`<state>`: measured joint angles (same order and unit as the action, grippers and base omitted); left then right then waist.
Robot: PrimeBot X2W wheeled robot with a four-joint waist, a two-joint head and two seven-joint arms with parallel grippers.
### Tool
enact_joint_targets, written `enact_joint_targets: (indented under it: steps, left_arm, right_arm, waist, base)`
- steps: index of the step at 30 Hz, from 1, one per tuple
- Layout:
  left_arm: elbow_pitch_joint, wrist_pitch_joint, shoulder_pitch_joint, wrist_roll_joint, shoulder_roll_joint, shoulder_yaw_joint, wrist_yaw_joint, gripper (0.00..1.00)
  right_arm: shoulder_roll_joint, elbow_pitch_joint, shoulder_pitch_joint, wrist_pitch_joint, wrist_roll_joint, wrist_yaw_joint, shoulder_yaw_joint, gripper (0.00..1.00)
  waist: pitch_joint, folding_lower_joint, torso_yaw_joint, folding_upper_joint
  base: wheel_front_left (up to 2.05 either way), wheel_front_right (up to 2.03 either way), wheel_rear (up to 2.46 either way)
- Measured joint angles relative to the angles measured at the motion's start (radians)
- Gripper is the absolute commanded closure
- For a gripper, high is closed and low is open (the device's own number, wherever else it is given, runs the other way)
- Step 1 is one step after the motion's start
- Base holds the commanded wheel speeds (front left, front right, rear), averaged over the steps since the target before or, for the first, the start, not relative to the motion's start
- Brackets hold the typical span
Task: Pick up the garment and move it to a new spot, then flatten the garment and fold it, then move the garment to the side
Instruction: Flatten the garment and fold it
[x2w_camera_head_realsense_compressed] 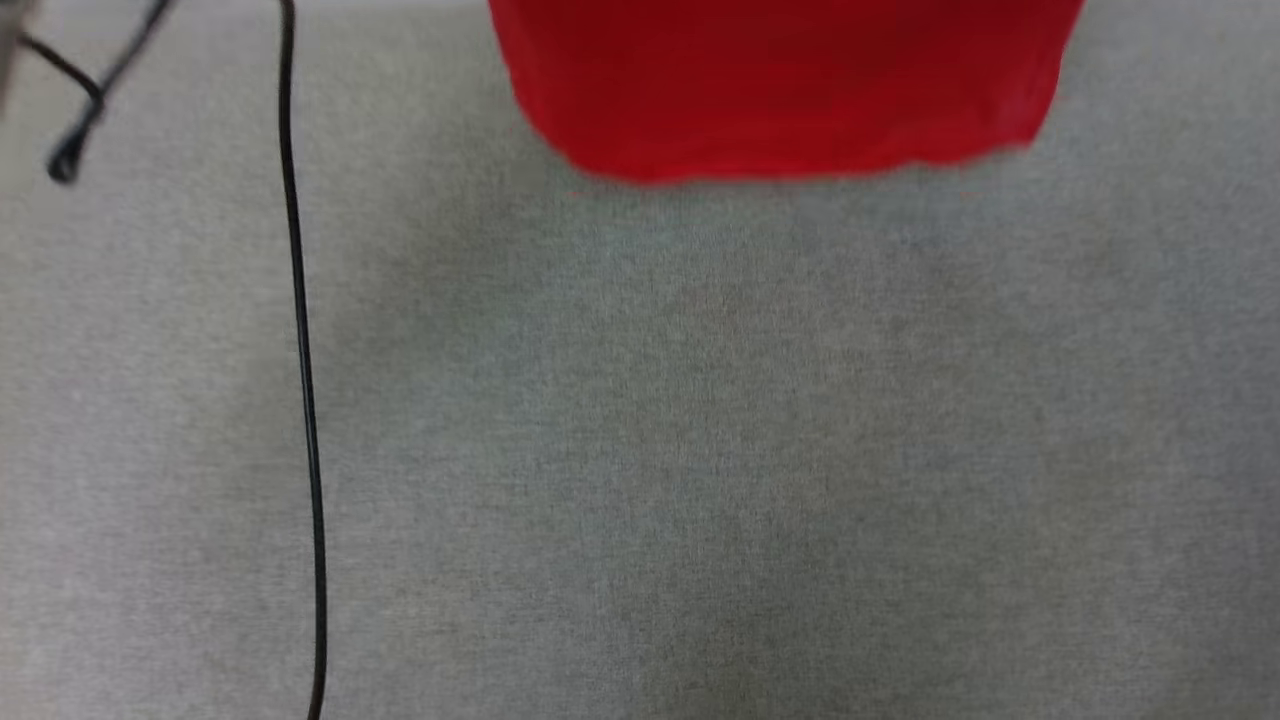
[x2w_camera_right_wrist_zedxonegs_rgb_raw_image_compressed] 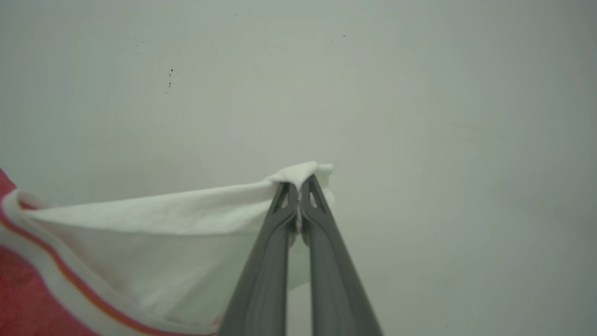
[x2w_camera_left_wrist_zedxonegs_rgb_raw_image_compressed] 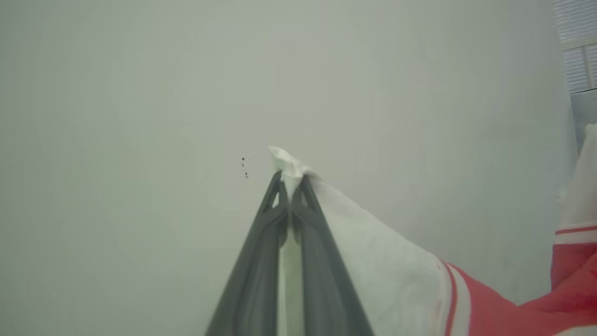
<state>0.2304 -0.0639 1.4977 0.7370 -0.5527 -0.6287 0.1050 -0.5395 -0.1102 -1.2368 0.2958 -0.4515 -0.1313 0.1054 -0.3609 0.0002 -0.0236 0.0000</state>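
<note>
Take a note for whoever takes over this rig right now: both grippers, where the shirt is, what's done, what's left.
Left gripper: shut on white sleeve cloth of the garment.
Right gripper: shut on its other white sleeve.
Garment: held up between them, red body over the grey floor, a black cable to its left.
Done: pickup.
Left: set down at new spot, flatten, fold, move aside.
</note>
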Motion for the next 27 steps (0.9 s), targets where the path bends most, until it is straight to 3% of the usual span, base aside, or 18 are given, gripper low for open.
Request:
enact_joint_targets:
  steps: [8,14,20,27]
  left_arm:
    - [0.207,-0.052,0.187,-0.029,0.037,0.022,-0.041,1.0]
    - [0.322,-0.103,0.217,-0.021,0.057,0.03,-0.068,1.0]
    - [0.389,-0.156,0.133,-0.008,0.057,0.031,-0.087,1.0]
    - [0.387,-0.19,-0.097,0.009,0.042,0.049,-0.069,1.0]
  right_arm:
    - [0.036,-0.234,-0.249,-0.107,0.068,0.0,0.045,1.0]
    - [0.069,-0.384,-0.326,-0.186,0.101,0.0,0.086,1.0]
    - [0.088,-0.471,-0.29,-0.273,0.095,0.0,0.137,1.0]
    - [0.121,-0.52,-0.098,-0.376,0.057,0.0,0.188,1.0]
  waist:
    - [-0.132,0.0001,-0.008,-0.0001]
    - [-0.185,0.0001,-0.006,-0.0001]
    - [-0.188,0.0,-0.008,-0.0001]
    - [-0.139,-0.0002,-0.019,-0.0001]
  base:
    - [0.0,0.0,0.0]
    - [0.0,0.0,0.0]
    - [0.0,0.0,0.0]
    - [0.0,0.0,0.0]
